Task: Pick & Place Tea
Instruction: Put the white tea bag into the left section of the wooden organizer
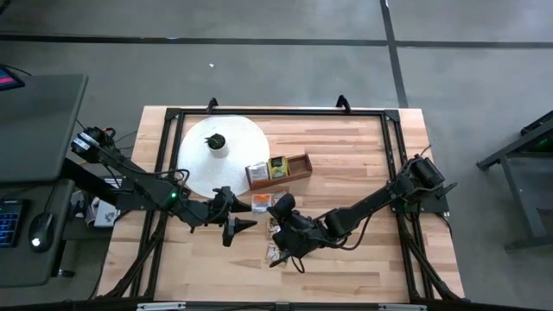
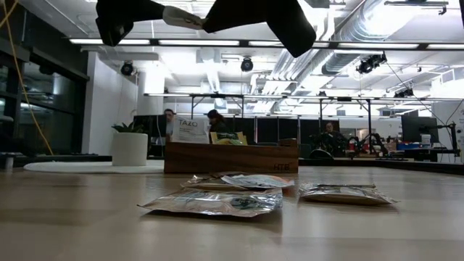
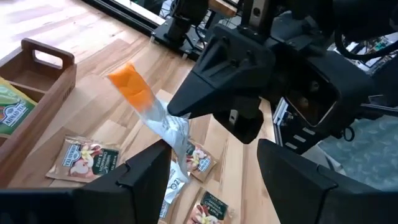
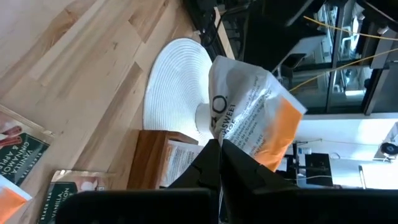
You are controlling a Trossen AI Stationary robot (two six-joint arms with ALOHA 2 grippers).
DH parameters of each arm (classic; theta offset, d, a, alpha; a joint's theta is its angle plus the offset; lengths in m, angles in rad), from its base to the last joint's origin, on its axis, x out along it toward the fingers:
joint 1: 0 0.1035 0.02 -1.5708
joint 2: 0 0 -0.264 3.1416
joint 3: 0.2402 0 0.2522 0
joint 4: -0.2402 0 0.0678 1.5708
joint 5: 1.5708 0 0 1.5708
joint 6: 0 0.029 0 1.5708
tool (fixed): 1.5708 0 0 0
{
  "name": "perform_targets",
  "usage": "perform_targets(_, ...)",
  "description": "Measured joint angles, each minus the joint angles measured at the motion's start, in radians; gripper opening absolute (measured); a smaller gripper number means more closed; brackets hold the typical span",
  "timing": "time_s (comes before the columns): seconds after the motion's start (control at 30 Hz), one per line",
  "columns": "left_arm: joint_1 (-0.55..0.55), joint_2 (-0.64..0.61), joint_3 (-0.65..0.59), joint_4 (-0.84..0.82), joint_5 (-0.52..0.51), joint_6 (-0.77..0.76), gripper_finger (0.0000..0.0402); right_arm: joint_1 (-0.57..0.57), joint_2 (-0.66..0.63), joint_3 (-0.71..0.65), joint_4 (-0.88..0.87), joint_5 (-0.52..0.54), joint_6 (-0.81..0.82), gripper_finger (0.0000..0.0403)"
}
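the step in hand is the carrying: the right gripper [image 4: 219,155] has its fingers clamped together on one tea sachet [image 4: 255,118] and holds it above the desk [image 1: 346,155], near the wooden box [image 1: 278,168]. the next move, i think, calls for handing the sachet to the left gripper, which closes on it before the right one opens. the sachet is white with an orange end, a little crumpled, and hangs from one edge. other sachets [image 1: 278,246] lie flat on the desk just beside the gripper. the left gripper [image 3: 211,174] waits close by, with its fingers apart and nothing between them.
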Motion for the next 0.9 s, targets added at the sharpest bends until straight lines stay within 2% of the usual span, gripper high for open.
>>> perform_targets(0.73, 0.0, 0.008, 0.0, -0.085, -0.068, -0.035, 0.0236, -0.001, 0.0, 0.0, 0.083, 0.006, -0.007, 0.0)
perform_targets(0.9, 0.0, 0.008, 0.0, -0.093, -0.112, -0.035, 0.0233, -0.001, 0.0, 0.0, 0.084, 0.005, -0.001, 0.0)
